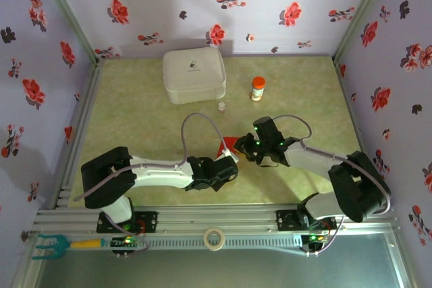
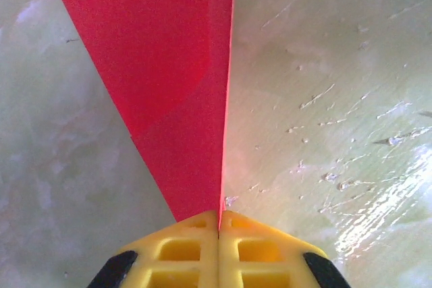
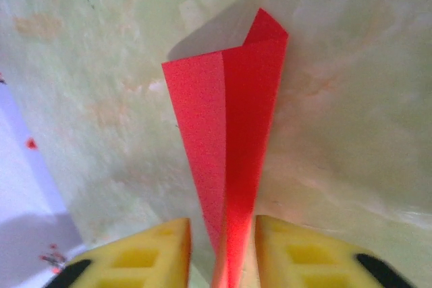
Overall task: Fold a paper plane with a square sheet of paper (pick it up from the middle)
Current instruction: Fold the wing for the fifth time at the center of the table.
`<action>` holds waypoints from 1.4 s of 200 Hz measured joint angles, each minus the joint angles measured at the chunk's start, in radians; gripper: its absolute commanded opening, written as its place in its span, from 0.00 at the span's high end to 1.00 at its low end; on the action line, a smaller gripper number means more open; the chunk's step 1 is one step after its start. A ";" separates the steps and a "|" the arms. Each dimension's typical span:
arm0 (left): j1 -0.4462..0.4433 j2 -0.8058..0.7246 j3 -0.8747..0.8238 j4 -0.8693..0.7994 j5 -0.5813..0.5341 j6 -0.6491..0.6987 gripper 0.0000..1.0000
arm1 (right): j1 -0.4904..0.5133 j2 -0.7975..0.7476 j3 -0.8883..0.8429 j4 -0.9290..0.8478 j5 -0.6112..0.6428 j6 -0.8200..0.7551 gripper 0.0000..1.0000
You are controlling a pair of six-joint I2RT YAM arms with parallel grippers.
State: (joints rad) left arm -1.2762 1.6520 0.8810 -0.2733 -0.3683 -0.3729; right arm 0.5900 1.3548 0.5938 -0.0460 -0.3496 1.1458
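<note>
Square sheet of paper [image 1: 230, 144], bright red and creased into a narrow wedge, on the arm side of the white case [image 1: 194, 74], some way from it, between both grippers. Left gripper [image 2: 218, 224] fully closed, yellow fingers [image 2: 182, 251] pressed together on the wedge's pointed end, red sheet fanning out away from the tips over the pale green table [image 2: 351, 99]. Right gripper [image 3: 223, 254] partly parted, yellow fingers [image 3: 158, 257] standing either side of the paper's narrow end, a gap showing on one side; firm hold or not, cannot tell. Far end of that fold curled open in a loose loop. Orange-capped bottle [image 1: 257, 89] just right of the white case, small white cap-like piece [image 1: 221, 106] just in front of the case, both apart from the paper.
</note>
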 measured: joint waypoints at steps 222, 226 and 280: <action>0.238 -0.043 -0.207 0.372 0.514 -0.143 0.96 | 0.028 -0.237 -0.132 0.046 0.139 -0.111 0.67; 0.241 -0.043 -0.211 0.379 0.526 -0.146 0.96 | 0.030 -0.232 -0.132 0.056 0.135 -0.113 0.69; 0.302 -0.043 -0.262 0.482 0.664 -0.195 0.97 | 0.066 -0.111 -0.135 0.235 0.052 -0.126 0.89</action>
State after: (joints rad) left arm -0.9741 1.6085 0.6186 0.2089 0.2955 -0.5682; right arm 0.6563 1.2442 0.4587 0.1886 -0.2974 1.0203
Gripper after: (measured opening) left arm 0.061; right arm 0.123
